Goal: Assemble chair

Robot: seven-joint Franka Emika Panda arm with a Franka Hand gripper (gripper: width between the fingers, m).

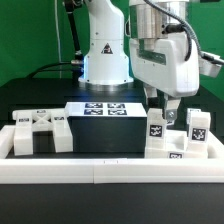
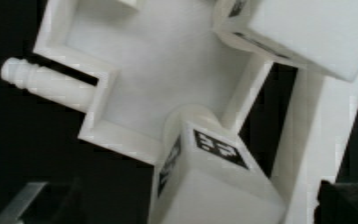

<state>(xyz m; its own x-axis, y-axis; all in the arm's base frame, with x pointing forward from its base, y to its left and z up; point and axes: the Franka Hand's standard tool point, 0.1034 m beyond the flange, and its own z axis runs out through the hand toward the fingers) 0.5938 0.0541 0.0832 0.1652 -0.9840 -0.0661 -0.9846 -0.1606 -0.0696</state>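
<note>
White chair parts [image 1: 165,135] under the gripper [image 1: 168,115], stamped with black-and-white square tags. Near the gripper, white marker board [image 1: 105,108], same tag pattern. Black table [image 1: 30,95]. White border rail [image 1: 110,172]. Green backdrop [image 1: 30,40].

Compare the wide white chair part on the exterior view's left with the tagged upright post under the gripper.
The wide part sits low and broad, while the post stands tall and narrow. The post is just beneath the gripper, whereas the wide part sits well off to the side of it. Both are white and stand behind the border rail.
</note>
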